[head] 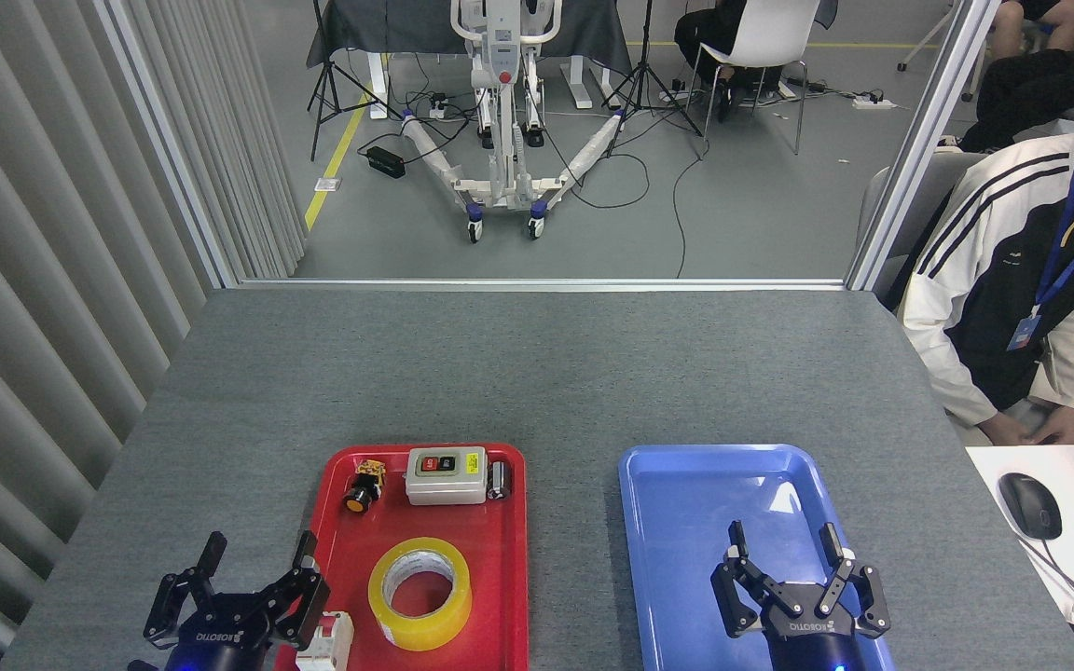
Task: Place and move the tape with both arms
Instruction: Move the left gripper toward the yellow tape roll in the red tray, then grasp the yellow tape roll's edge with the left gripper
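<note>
The yellow tape roll (419, 593) lies flat in the near half of the red tray (507, 559), its white-grey core facing up. My left gripper (259, 550) stands open over the table just left of the red tray, a short way from the tape, holding nothing. My right gripper (785, 540) hangs open above the near part of the blue tray (677, 485), with nothing between its fingers. The blue tray holds no objects.
At the red tray's far end sit a grey switch box (446, 474), a small yellow-black part (364, 486) and a small dark cylinder (499, 480). A white device (330, 643) lies at the tray's near-left corner. A seated person (1012, 308) and a mouse (1029, 505) are at the right.
</note>
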You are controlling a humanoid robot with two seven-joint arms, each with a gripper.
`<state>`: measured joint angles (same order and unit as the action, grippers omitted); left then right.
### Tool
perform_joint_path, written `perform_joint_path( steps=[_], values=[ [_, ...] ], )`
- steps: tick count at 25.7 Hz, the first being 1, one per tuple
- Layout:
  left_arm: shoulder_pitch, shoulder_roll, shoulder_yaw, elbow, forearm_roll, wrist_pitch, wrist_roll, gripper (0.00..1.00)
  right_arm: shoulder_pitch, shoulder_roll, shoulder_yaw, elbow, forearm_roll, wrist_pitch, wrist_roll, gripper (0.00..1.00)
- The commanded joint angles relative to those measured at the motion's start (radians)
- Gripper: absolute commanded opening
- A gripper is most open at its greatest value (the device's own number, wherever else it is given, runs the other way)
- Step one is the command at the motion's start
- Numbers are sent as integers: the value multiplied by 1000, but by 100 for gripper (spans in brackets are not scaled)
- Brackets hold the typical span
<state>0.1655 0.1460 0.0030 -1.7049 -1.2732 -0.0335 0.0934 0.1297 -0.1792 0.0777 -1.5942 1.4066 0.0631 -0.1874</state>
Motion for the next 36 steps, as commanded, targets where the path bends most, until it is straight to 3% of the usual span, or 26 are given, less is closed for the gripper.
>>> perform_joint_path(
  steps=[1,11,18,21,24,28,31,36],
  values=[
    [0,-11,3,5,0,1,-1,100,1,0,2,-3,0,4,0,100],
    [-1,-25,3,13,0,0,5,100,8,-5,-3,-3,-1,6,-1,100],
    [-7,-23,29,13,0,-74,0,100,18,-8,-4,-13,-1,9,-3,100],
    [-73,-14,20,14,11,-79,-30,100,24,-9,-4,-36,-1,11,2,100],
    [-106,-14,20,11,20,-114,-198,100,24,-9,-6,-38,-1,11,3,100],
    [-185,-13,15,-22,57,-121,-609,100,24,-8,-6,-39,0,11,5,100],
    [-262,-13,3,-1,58,-121,-842,100,25,-5,-6,-39,0,9,5,100],
    [-365,-16,-35,129,44,-123,-988,100,27,-2,-4,-39,2,-2,2,100]
  ],
)
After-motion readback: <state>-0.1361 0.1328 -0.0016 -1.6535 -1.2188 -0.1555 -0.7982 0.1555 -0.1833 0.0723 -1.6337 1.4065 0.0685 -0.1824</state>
